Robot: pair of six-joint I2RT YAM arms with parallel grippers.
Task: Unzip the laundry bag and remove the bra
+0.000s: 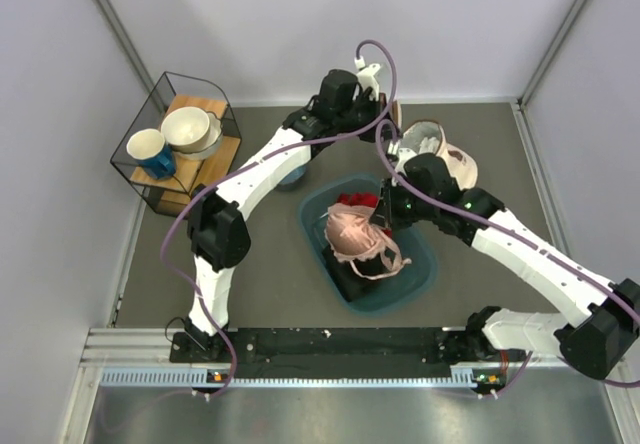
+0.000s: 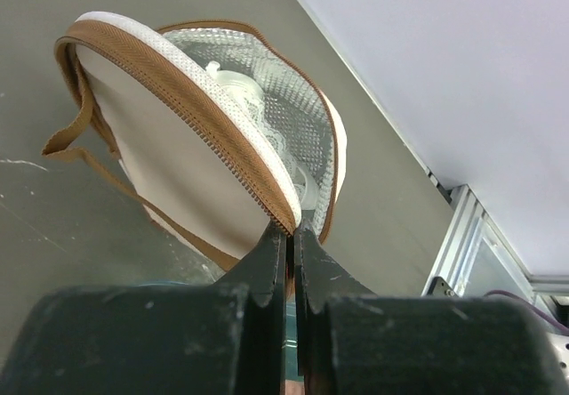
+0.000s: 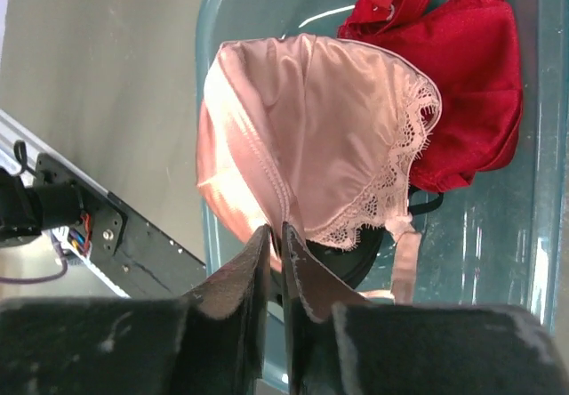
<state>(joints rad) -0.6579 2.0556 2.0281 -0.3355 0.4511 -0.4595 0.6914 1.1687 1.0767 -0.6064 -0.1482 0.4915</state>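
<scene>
The cream laundry bag (image 2: 191,159) with its brown zipper band gapes open and shows a silvery mesh lining; it also shows at the back right of the table (image 1: 440,154). My left gripper (image 2: 292,231) is shut on the bag's zipper edge and also shows in the top view (image 1: 385,124). The pale pink bra (image 3: 311,137) with a lace edge hangs over the teal tub (image 1: 420,274). My right gripper (image 3: 276,231) is shut on the bra's lower edge and holds it above the tub; in the top view the bra (image 1: 352,234) hangs beside that gripper (image 1: 382,219).
A red garment (image 3: 453,66) and a black item (image 3: 356,257) lie in the tub. A wire rack (image 1: 135,164) at the back left holds a blue mug (image 1: 152,152) and a cream bowl (image 1: 188,127). Walls enclose the table.
</scene>
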